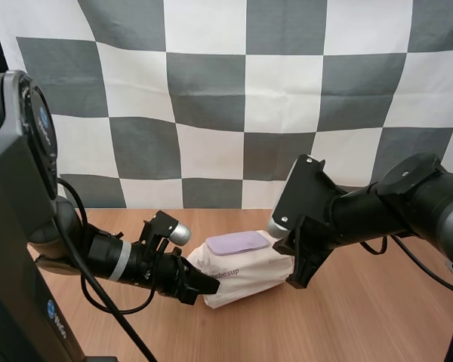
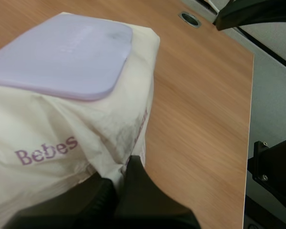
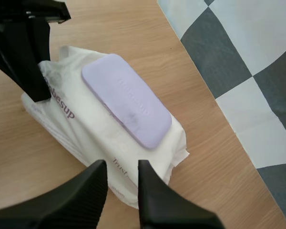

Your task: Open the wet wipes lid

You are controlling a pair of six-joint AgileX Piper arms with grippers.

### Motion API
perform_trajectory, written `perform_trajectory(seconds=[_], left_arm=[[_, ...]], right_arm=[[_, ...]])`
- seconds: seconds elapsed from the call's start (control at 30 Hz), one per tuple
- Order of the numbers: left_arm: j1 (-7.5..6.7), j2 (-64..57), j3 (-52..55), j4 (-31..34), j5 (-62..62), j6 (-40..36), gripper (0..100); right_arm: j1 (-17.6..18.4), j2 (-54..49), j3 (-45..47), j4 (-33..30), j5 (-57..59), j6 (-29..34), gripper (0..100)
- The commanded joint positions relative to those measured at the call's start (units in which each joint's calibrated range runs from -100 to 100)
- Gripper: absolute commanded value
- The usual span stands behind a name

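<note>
From the high view, the pack of wet wipes [image 1: 245,275] lies on the wooden worktop [image 1: 347,317], between the two arms. Its lilac lid [image 1: 238,243] faces up and sits flat and closed. The left pincer [image 1: 204,286] is at the pack's left end, its dark tips against the white wrapper. The right pincer [image 1: 296,280] points down at the pack's right end, just beside it.

In the left wrist view, the left pincer [image 2: 119,183] has its two fingers drawn close together, with the crumpled end of the pack [image 2: 62,138] nipped between the tips. The lid [image 2: 62,52] lies flush on top of the wrapper, above purple lettering. Bare worktop [image 2: 195,95] runs alongside the pack.

In the right wrist view, the right pincer [image 3: 122,171] stands with its fingers apart and holds nothing. The near end of the pack [image 3: 86,138] shows in the gap between the tips. The lid [image 3: 126,100] is flat and closed along the pack's top. The left pincer [image 3: 35,88] is at the pack's far end, touching the wrapper. The pack rests on the worktop [image 3: 19,157].
</note>
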Motion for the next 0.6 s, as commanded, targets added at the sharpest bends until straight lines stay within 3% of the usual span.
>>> perform_trajectory(seconds=[0.0,0.2,0.43,0.57], left_arm=[[-0.05,0.0,0.4,1.4,0.0,1.0,0],[-0.05,0.0,1.2,1.8,0.0,1.0,0],[-0.05,0.0,1.3,2.0,0.0,1.0,0],[-0.05,0.0,1.3,4.1,0.0,1.0,0]], right_arm=[[0.0,1.8,0.2,3.8,0.1,0.0,49],[1.1,7.0,0.2,4.8,0.4,0.0,49],[6.2,12.3,0.2,4.6,-3.4,0.0,49],[9.2,13.2,0.2,0.4,-8.1,0.0,49]])
